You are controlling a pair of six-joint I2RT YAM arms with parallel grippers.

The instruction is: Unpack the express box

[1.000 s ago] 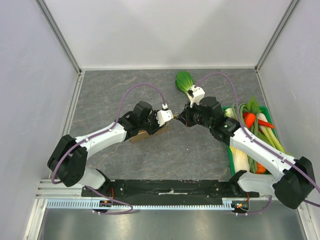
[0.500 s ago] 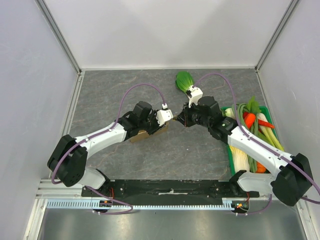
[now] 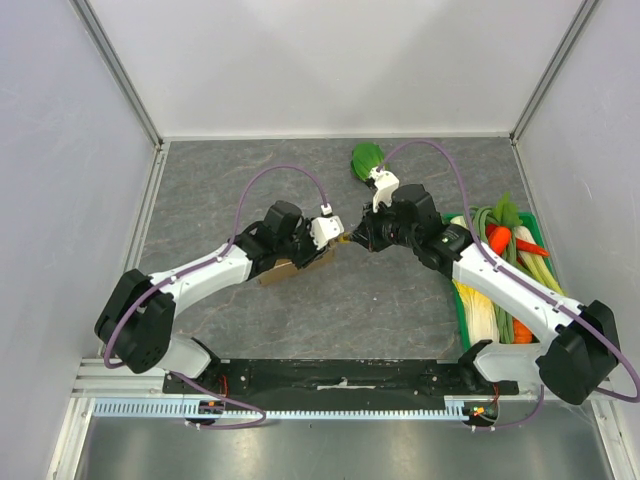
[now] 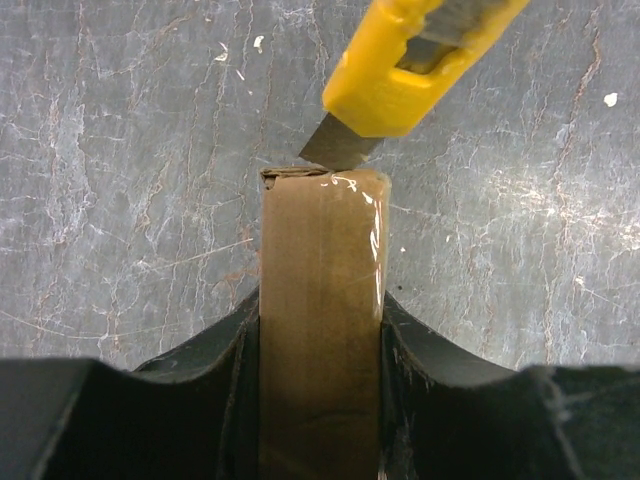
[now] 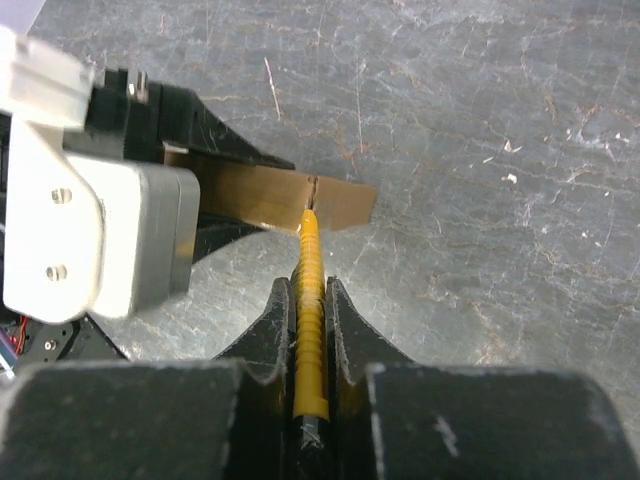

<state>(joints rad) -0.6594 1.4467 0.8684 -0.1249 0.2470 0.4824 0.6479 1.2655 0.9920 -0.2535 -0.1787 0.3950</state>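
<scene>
The express box (image 3: 300, 267) is a small flat brown cardboard box on the grey table. My left gripper (image 3: 325, 252) is shut on it; in the left wrist view the box (image 4: 322, 300) stands on edge between the two black fingers (image 4: 205, 370), with clear tape along its top. My right gripper (image 3: 366, 236) is shut on a yellow utility knife (image 5: 310, 320). The knife's blade (image 4: 335, 150) touches the far end of the box at the tape seam. In the right wrist view the knife tip meets the box (image 5: 270, 198) edge.
A green vegetable crate (image 3: 505, 290) with leeks, carrots and greens stands at the right. A bok choy (image 3: 367, 160) lies at the back behind the right arm. Grey walls enclose the table on three sides.
My right gripper with the knife has shifted slightly left and back, bringing the blade to the box's end. The left arm and the box hold still.
</scene>
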